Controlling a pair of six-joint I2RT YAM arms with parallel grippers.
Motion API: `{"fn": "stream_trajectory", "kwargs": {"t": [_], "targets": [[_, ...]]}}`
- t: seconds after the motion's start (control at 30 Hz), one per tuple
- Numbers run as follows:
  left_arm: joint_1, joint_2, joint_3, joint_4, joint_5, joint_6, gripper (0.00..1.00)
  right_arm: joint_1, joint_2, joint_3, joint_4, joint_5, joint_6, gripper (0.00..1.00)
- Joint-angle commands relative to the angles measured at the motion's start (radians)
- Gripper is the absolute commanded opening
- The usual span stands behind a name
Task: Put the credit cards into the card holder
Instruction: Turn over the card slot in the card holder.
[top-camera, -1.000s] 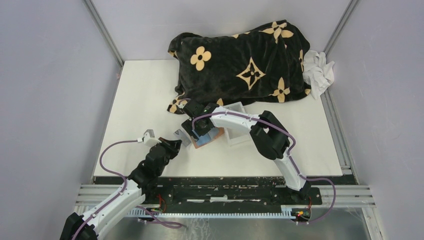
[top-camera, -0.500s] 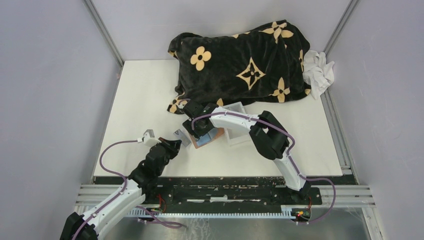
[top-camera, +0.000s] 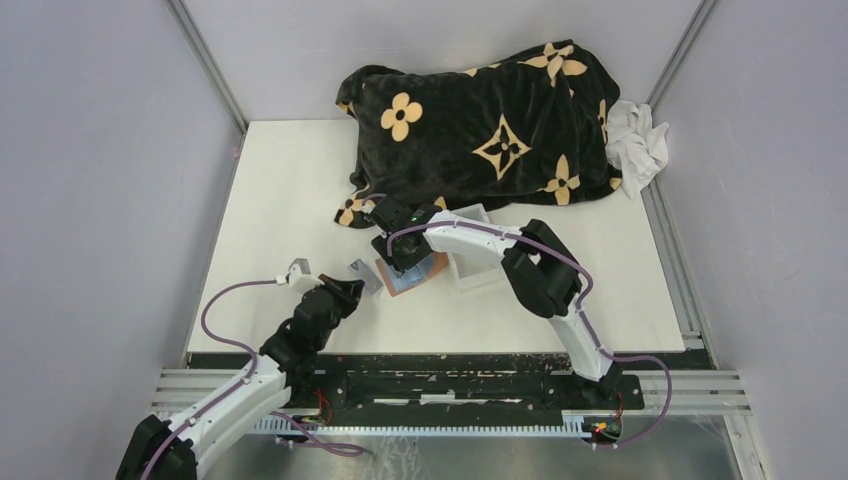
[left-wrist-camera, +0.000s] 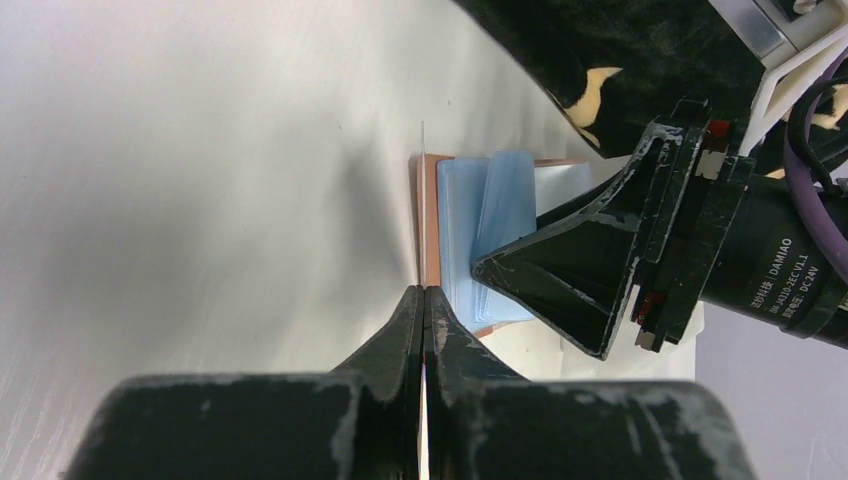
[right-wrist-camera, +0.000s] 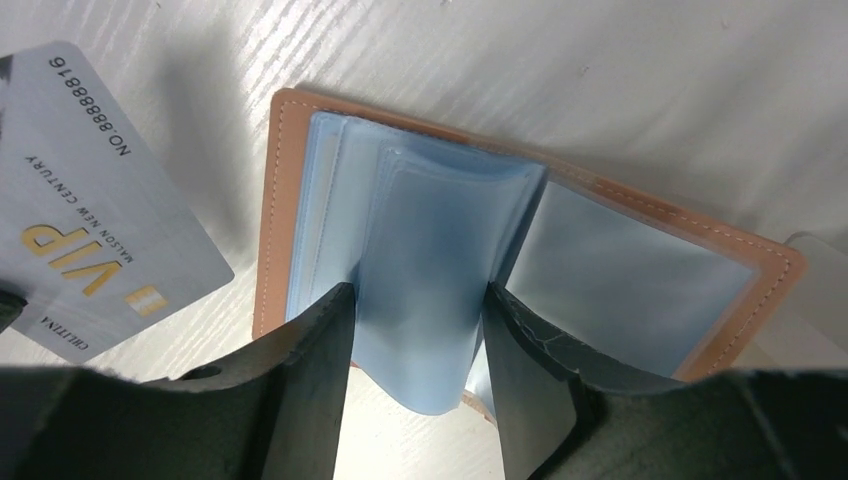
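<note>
The card holder (right-wrist-camera: 275, 200) lies open on the white table, tan leather with pale blue plastic sleeves; the top view shows it as the tan card holder (top-camera: 412, 276) mid-table. My right gripper (right-wrist-camera: 420, 300) stands over it, its fingers pressed on both sides of one raised, bowed sleeve. Just left of the holder, a silver credit card (right-wrist-camera: 90, 250) marked VIP hangs in my left gripper (left-wrist-camera: 423, 292), which is shut on the card's edge. The same credit card (top-camera: 362, 274) sits at the left gripper (top-camera: 345, 288), a finger's width from the holder.
A black blanket (top-camera: 480, 125) with tan flower marks is heaped at the back of the table, with a white cloth (top-camera: 635, 140) beside it. A clear plastic tray (top-camera: 475, 252) lies right of the holder, partly under the right arm.
The right gripper's jaws have narrowed onto the blue sleeve and shifted slightly to the right. The left gripper has stayed put with the silver card.
</note>
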Motion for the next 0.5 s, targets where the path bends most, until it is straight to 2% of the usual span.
{"fn": "stream_trajectory", "kwargs": {"t": [0.0, 0.2, 0.47], "targets": [[0.006, 0.025, 0.031, 0.095, 0.002, -0.013, 0.03, -0.039, -0.087, -0.054, 0.06, -0.056, 0.033, 0.54], [0.006, 0.074, 0.051, 0.156, 0.027, 0.002, 0.03, -0.125, -0.145, -0.169, 0.212, -0.29, 0.124, 0.48], [0.006, 0.099, 0.051, 0.218, 0.054, 0.006, 0.03, -0.161, -0.155, -0.209, 0.307, -0.471, 0.206, 0.42]]}}
